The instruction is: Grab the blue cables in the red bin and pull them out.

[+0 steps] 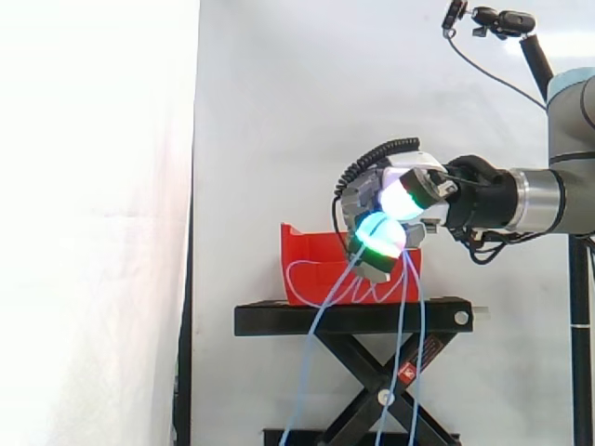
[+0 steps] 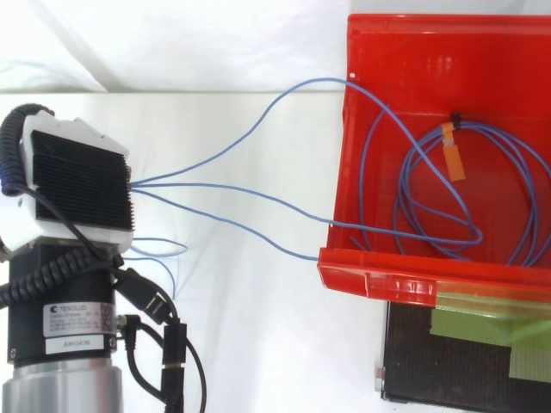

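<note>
Thin blue cables (image 2: 258,197) – partly coiled in the red bin (image 2: 379,275), strands strung over its wall – hand (image 1: 390,218) beside the bin, clenched round them.

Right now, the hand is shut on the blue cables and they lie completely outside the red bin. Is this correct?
Not quite. The hand is shut on the blue cables, but they are not completely outside the red bin. The top view shows a coil of them lying inside it, with strands running over its rim to the hand.
</note>
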